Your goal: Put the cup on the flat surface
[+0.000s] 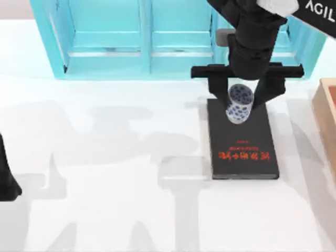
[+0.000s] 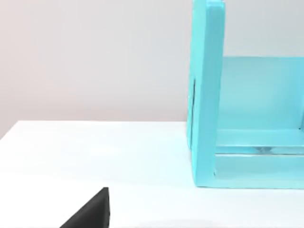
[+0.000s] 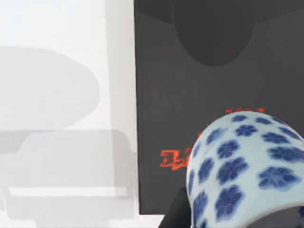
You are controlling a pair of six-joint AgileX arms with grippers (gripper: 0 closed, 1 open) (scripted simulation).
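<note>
One cup (image 1: pixel 240 103), long axis tilted, hangs over the black book (image 1: pixel 242 144) on the desk (image 1: pixel 105 199), clamped in the right pincer (image 1: pixel 241 100) reaching steeply down; left arm parked at the left edge.

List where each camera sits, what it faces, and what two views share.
Top view: above the table, looking down; right gripper holds the cup over the book; left arm parked at the left edge.
Left wrist view: low, facing the shelf unit.
Right wrist view: looking down on cup and book.
Shared by top and right wrist: cup, book, tabletop.
</note>
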